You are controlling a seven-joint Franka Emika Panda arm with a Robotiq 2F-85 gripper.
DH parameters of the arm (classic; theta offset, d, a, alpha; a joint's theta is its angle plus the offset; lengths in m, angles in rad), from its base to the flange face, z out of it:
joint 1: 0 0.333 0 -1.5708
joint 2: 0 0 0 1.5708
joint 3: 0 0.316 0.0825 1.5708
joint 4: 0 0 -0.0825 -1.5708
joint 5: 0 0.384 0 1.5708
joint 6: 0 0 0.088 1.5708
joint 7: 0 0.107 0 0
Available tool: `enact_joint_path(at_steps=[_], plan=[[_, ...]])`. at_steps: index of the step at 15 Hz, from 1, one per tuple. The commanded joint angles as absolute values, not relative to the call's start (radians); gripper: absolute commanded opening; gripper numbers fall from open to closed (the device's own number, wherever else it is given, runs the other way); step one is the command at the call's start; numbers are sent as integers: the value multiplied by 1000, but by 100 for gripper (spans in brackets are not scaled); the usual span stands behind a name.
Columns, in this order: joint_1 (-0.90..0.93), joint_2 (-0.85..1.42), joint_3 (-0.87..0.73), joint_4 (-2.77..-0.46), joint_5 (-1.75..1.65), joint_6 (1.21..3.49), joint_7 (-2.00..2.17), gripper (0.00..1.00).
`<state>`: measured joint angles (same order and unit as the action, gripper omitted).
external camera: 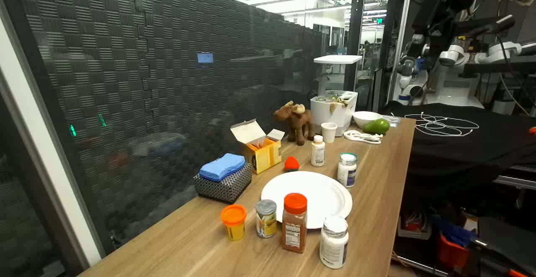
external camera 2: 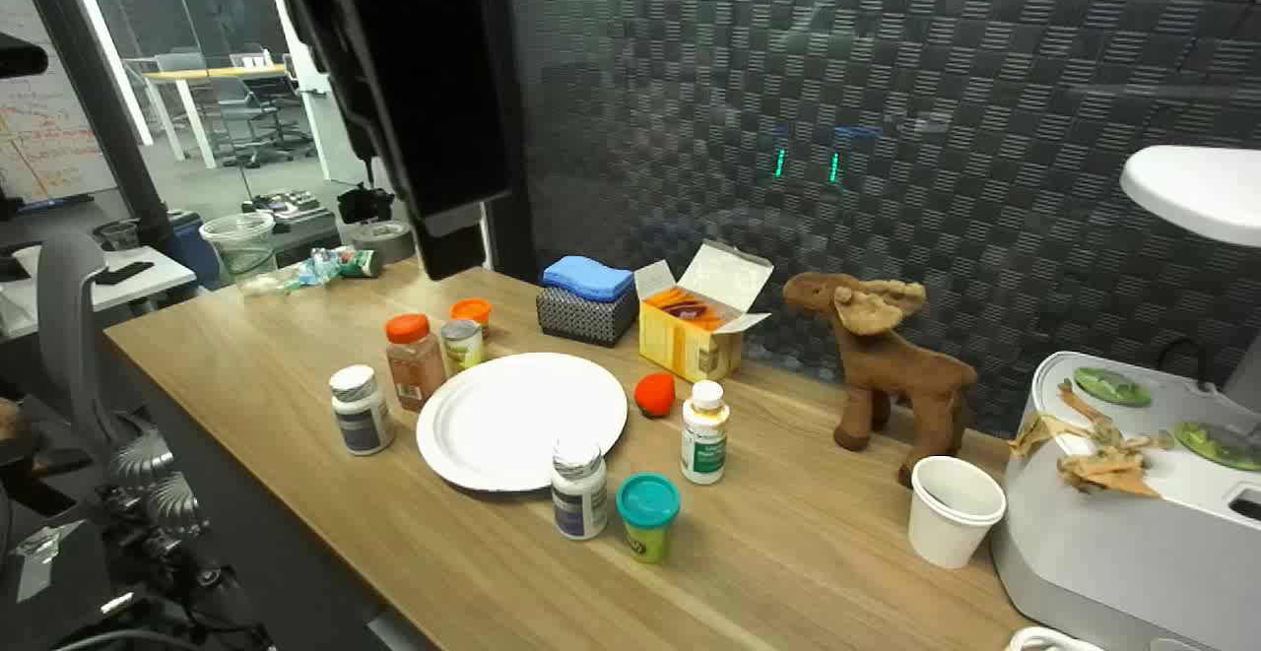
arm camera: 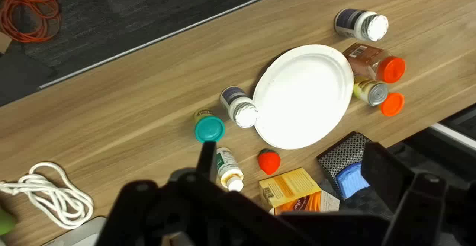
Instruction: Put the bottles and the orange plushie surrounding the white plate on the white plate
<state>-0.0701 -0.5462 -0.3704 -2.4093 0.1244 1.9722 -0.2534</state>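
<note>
Bottles (external camera 2: pixel 360 426) and an orange plushie (external camera 2: pixel 655 395) ring a round white plate (external camera 2: pixel 522 415) on a wooden bench (external camera 2: pixel 798 562); none sits on the plate yet. From the left in an exterior view, a white bottle (external camera 2: pixel 362 417) stands near the plate. At upper left, well above the bench, hang the dark fingers (arm camera: pixel 207 160); the wrist view shows them spread wide and holding nothing. Next come a red-capped spice jar (external camera 2: pixel 415 370), a silver-topped can (external camera 2: pixel 463 346) and an orange-lidded tub (external camera 2: pixel 472 313), closely spaced. Fingers this wide could strike a neighbour while descending and topple it; the tall jar seems likeliest to fall. Then the plate: it looks thin and light, so a bottle set on its raised rim might tilt or push it sideways. Just beside its near edge stands another white bottle (external camera 2: pixel 580 501), with a teal-lidded tub (external camera 2: pixel 647 523) close on the right; reaching for either risks bumping the other. Behind them lies the orange plushie, near the plate; being rounded, it may roll or squeeze out of an off-centre grip. A yellow carton (external camera 2: pixel 690 341) just behind it could block a finger. Last, a slim green-labelled bottle (external camera 2: pixel 703 439) could tip if nudged.
</note>
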Motion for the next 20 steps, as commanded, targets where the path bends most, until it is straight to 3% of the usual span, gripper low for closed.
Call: enact_joint_path(at_steps=[1, 20], plan=[[-105, -539, -342, -2401, 143, 1967, -269, 100], [-88, -481, -345, -2345, 153, 1971, -284, 100]])
